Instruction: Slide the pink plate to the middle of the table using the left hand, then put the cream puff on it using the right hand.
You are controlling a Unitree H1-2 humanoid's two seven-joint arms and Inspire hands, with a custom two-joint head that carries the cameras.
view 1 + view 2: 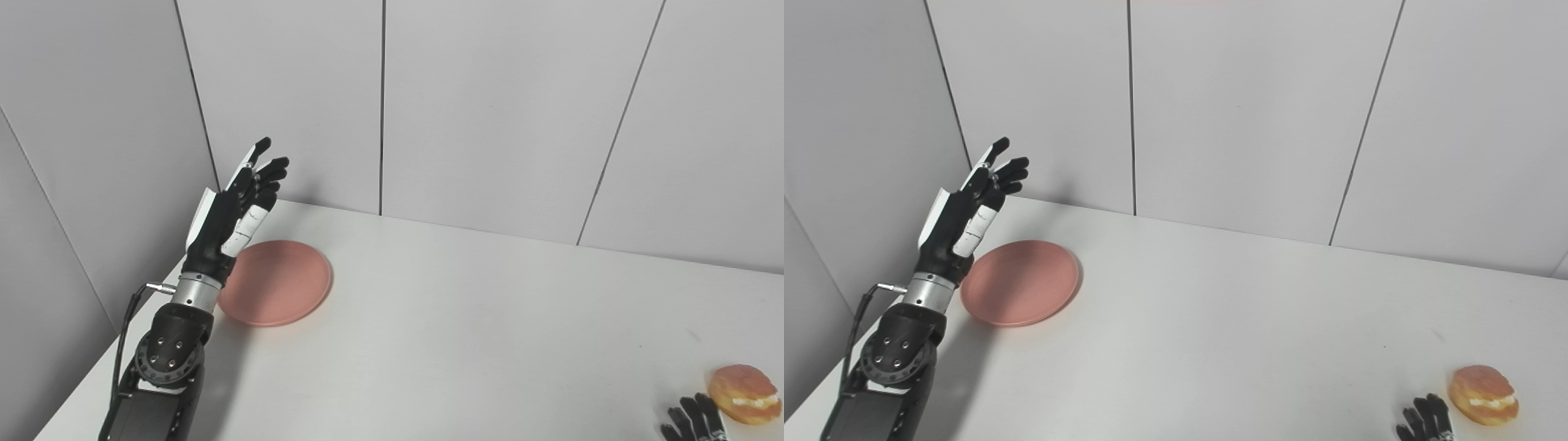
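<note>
You are raising left hand (229, 217), fingers (263, 177) spread and empty, beside pink plate (278, 283) at far left, lining up for the push. Right hand (695, 419) is waiting near cream puff (744, 394); its fingers' state cannot be told.

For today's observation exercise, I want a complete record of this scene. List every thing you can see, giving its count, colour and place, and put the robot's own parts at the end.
pink plate: one, pink, on the table's left side near the back, lying flat and empty.
cream puff: one, golden brown with pale cream filling, at the table's front right.
table: one, white, filling the lower part of the view.
wall panels: several, light grey with dark seams, behind and to the left of the table.
left hand: one, black and white, raised at the plate's left edge, fingers apart, holding nothing.
right hand: one, black, only fingertips showing at the bottom edge, just left of the cream puff.
</note>
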